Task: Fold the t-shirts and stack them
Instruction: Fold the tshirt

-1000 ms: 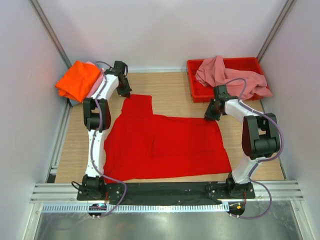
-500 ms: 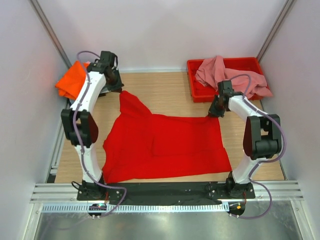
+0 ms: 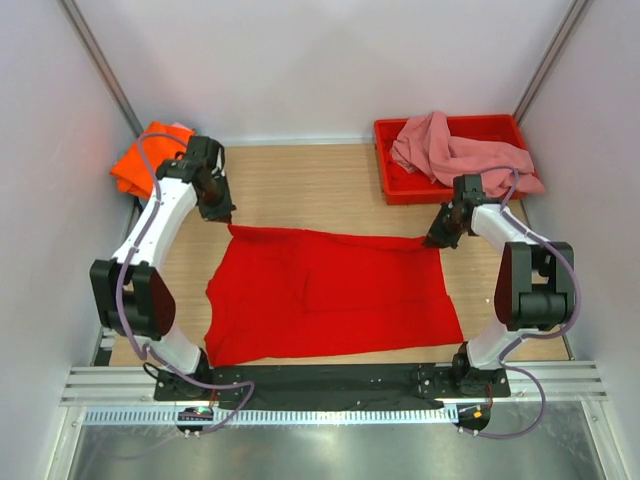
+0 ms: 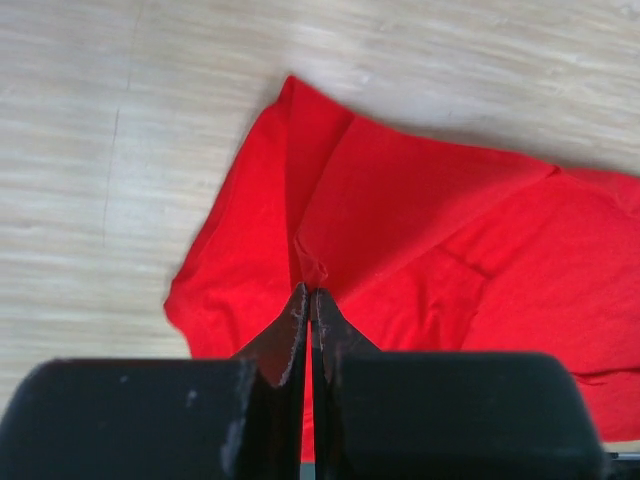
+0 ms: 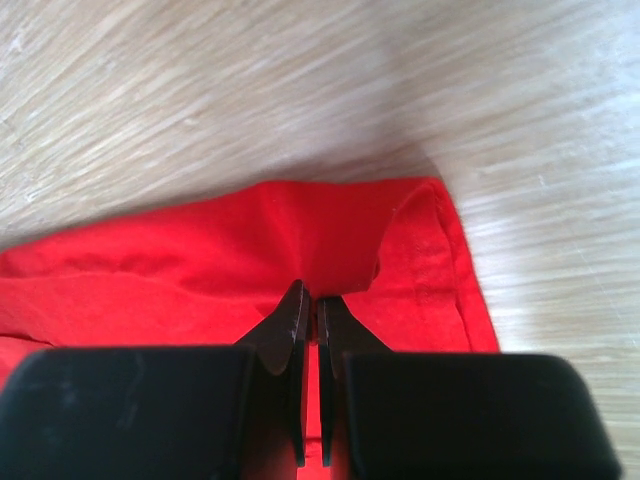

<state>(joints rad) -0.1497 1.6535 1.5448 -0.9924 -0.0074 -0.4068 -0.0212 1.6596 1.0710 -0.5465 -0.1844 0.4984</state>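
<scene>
Top external: left jaws, right jaws both clamped on far edge of red t-shirt [image 3: 330, 290], otherwise spread flat.

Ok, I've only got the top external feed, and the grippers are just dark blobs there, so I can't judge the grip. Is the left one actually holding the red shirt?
Observer: Yes. The left wrist view shows the left gripper shut on a pinch of the red t-shirt.
Operator: And the right one?
Observer: The right gripper is shut on the same shirt, just inside a corner with a stitched hem.
Operator: Is the cloth flat at the left pinch?
Observer: No, it is doubled over there, with a crease running away from the gripper.
</scene>
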